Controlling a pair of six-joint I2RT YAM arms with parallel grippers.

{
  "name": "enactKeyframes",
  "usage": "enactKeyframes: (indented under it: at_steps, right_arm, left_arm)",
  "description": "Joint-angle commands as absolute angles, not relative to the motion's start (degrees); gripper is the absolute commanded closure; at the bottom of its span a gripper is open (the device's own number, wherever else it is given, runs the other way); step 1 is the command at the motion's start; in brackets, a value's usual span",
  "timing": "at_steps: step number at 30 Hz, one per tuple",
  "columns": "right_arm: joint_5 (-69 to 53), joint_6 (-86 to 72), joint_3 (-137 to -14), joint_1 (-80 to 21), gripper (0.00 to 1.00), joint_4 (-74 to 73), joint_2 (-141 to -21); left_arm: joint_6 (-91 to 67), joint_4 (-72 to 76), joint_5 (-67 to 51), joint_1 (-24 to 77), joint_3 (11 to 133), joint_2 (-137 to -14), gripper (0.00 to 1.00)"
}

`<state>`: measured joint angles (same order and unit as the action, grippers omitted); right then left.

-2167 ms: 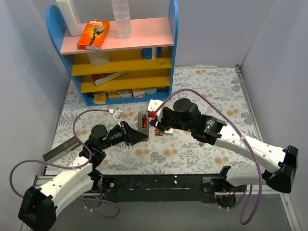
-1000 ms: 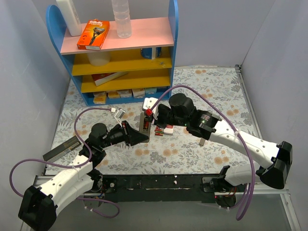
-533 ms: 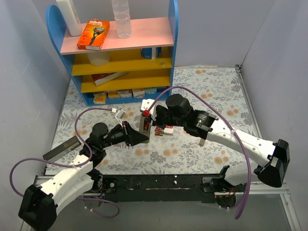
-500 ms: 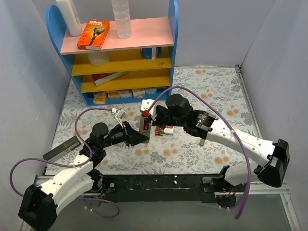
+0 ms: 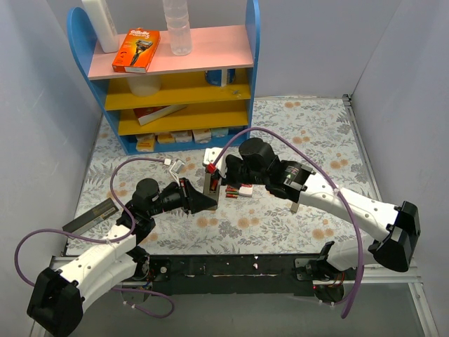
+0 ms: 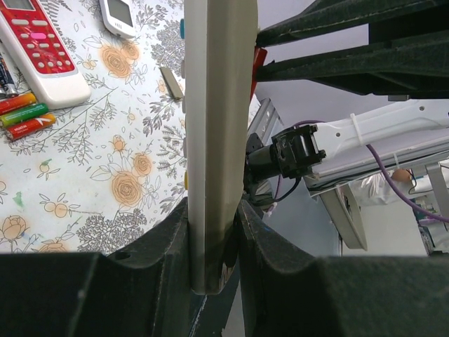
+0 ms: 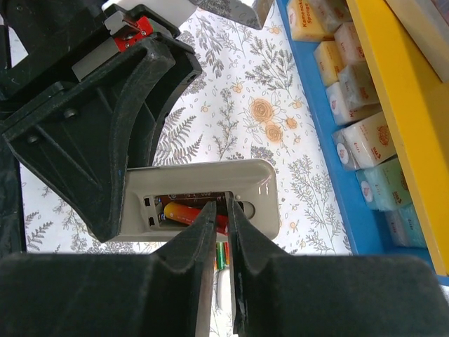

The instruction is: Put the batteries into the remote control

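My left gripper (image 5: 210, 200) is shut on the white remote control (image 5: 209, 188) and holds it on edge above the table. In the left wrist view the remote (image 6: 217, 105) stands edge-on between the left gripper's jaws (image 6: 213, 203). In the right wrist view its back (image 7: 252, 182) faces me with the battery compartment open. My right gripper (image 7: 222, 205) is almost closed at the compartment, on the red end of an orange-red battery (image 7: 184, 213) lying in it. It also shows in the top view (image 5: 210, 168). Loose red and green batteries (image 6: 24, 116) lie on the cloth.
A red-and-white remote (image 6: 35, 49) and a small white remote with a display (image 6: 118, 15) lie on the flowered cloth beside the loose batteries. The blue shelf unit (image 5: 168, 77) stands at the back left, with small packets (image 7: 351, 91) on its lowest shelf. A dark flat bar (image 5: 91, 216) lies at the left.
My right gripper has closed on the battery at the remote's open compartment. The left gripper with the remote has hardly moved.
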<state>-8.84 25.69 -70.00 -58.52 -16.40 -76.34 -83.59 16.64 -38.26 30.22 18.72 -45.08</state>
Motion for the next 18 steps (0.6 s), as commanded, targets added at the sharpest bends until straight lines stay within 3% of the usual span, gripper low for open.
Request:
enactKeyframes:
  at_steps: [1,4,11,18]
  right_arm:
    - [-8.79,26.72,-72.94,-58.36,0.81,-18.02,-77.87]
    - [-8.44,25.76,-74.17,-58.36,0.77,-16.97,-78.40]
    - [-7.12,18.20,-77.25,-58.36,0.54,-11.96,-79.63]
    - [-2.21,7.49,-77.43,-58.36,0.49,-8.53,-78.75]
  left_arm:
    - [-82.18,19.16,-38.85,30.50,21.62,-45.00,1.00]
    - [-82.26,17.76,-37.28,30.41,21.36,-45.09,1.00]
    - [-83.32,15.03,-32.53,30.50,20.83,-45.26,1.00]
    - [-84.55,12.31,-27.35,30.50,20.48,-44.65,1.00]
